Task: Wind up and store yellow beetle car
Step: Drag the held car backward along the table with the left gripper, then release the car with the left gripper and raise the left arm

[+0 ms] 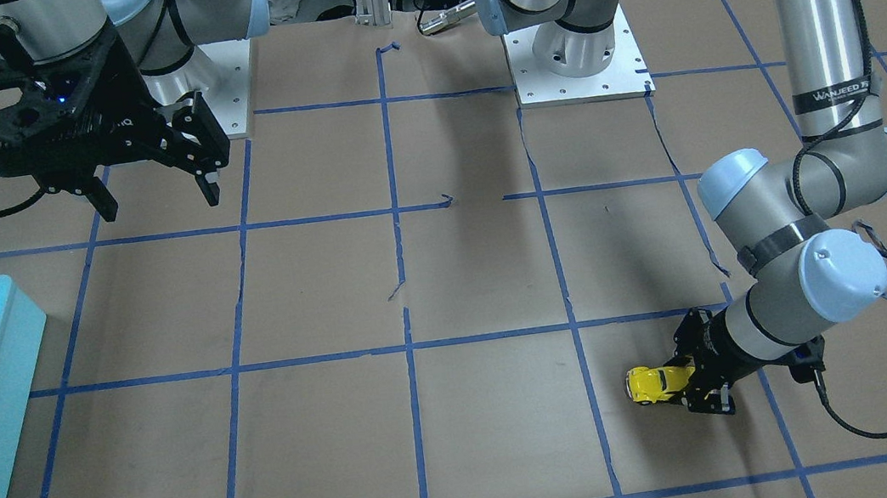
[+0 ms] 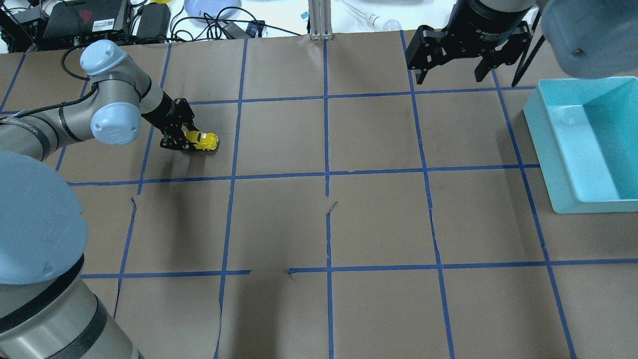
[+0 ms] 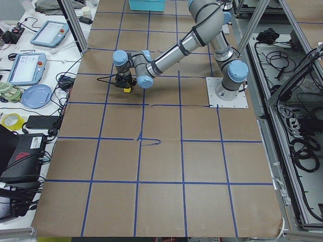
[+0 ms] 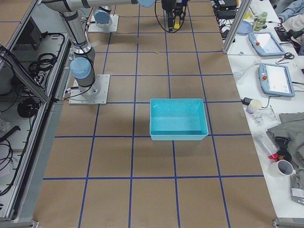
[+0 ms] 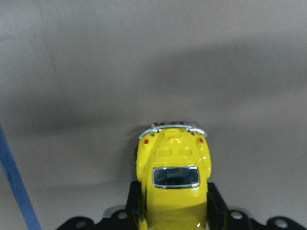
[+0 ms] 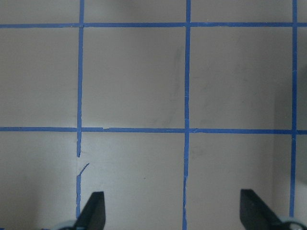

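my left pincer [image 1: 688, 385] clamped on yellow beetle car [image 1: 656, 383], one finger [image 5: 135, 203] on each flank. car low at brown paper, near worktop's far edge, on my left half; couldn't tell if wheels touched. silver bumper pointed away from wrist. black strap [image 1: 832, 95] on left arm read "wanjeed". my right pincer [image 1: 160, 202] hung high over right half, fingers wide apart, holding nothing; print on its collar too small to read. teal bin [image 2: 558, 149] sat toward worktop's right end, well apart from car.
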`<control>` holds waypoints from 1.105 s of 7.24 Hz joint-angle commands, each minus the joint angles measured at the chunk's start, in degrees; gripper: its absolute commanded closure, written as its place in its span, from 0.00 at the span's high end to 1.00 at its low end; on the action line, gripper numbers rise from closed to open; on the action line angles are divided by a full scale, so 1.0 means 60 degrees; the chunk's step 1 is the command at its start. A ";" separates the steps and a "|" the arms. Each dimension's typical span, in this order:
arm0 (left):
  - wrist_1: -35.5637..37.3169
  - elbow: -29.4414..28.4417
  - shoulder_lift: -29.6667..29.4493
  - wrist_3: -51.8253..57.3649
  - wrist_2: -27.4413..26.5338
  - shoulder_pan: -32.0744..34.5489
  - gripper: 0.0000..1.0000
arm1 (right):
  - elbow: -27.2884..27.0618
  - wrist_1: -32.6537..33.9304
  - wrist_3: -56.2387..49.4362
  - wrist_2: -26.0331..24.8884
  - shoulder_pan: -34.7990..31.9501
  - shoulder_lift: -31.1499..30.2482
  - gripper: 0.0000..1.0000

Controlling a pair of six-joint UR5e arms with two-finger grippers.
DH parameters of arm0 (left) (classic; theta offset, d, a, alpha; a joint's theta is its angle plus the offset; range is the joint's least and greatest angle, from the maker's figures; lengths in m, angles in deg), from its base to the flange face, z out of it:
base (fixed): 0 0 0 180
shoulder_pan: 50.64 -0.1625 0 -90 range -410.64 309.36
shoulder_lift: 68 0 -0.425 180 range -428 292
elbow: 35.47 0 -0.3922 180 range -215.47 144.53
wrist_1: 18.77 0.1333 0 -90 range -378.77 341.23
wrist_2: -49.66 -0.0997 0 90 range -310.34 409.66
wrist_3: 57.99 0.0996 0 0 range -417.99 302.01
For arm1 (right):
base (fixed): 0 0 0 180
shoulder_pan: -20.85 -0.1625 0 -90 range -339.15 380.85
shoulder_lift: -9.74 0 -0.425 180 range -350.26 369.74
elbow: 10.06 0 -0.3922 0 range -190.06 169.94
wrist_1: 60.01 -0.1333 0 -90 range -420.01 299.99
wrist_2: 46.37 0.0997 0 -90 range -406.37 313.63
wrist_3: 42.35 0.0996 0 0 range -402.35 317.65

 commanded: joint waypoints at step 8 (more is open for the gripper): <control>-0.0001 -0.0038 0.0521 -0.0067 0.0050 0.0164 0.68 | 0.0006 0.0000 0.0002 0.0015 0.0000 0.0008 1.00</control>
